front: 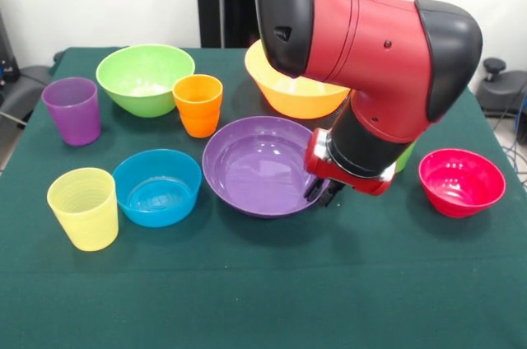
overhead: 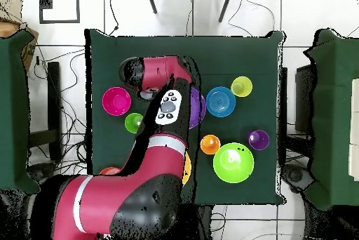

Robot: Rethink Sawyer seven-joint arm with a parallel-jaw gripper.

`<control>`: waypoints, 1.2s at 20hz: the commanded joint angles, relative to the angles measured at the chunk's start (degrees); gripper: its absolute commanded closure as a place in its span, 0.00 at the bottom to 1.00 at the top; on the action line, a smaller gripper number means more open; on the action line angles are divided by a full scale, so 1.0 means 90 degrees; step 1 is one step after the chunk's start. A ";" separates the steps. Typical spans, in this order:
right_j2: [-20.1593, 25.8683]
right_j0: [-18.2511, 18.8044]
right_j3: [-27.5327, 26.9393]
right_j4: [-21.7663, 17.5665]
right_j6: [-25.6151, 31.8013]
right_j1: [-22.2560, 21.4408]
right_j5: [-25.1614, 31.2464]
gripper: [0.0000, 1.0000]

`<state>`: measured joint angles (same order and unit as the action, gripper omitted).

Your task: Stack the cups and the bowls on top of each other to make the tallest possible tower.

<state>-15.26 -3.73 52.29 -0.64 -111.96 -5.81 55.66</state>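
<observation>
Hanging low at the purple bowl (front: 255,169) rim, with no tower begun.
Spread loose over the table: purple cup (front: 72,110) at 9 o'clock, pale yellow cup (front: 82,207), green bowl (front: 145,77), blue bowl (front: 156,187), orange cup (front: 198,104), then gripper (front: 325,193) at 4 o'clock of the purple bowl, clenched. Probably light, stiff, glossy, slippery; best pinched across the thin rim wall.

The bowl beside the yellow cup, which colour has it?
Blue bowl; the front view shows it best.
</observation>
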 commanded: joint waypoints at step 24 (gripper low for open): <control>0.0967 0.0181 0.0484 0.0227 -0.0301 0.0093 -0.0858 1.00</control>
<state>-15.66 -3.50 51.16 0.13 -111.96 -5.35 57.02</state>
